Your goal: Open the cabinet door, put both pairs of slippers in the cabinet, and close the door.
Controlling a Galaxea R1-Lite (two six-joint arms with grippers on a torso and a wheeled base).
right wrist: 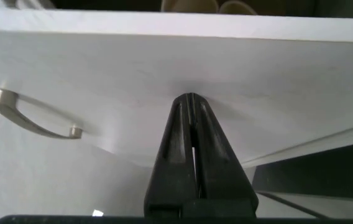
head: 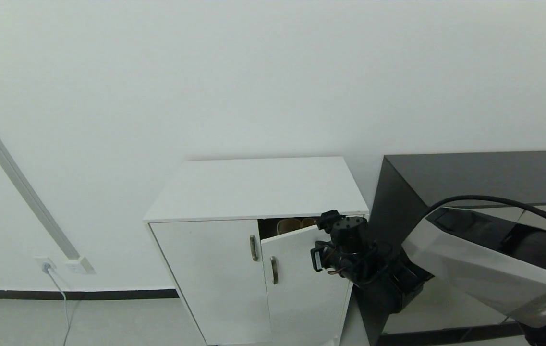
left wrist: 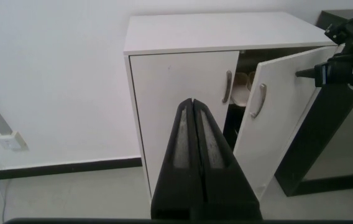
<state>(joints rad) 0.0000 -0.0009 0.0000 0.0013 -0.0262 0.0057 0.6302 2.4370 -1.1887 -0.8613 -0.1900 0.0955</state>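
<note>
While cabinet door (head: pixel 301 283) stands ajar, we list: right gripper (right wrist: pixel 192 101) clenched empty against it; left gripper (left wrist: pixel 192 104) clenched empty, facing it.

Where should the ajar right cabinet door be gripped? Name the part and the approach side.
Grip the bow handle on the right door, likely mid-bar. It stands upright near the free edge, arched off the face with a gap behind, so come from the front, straddling the bar. The right gripper, shut at the door face, must open first.
</note>
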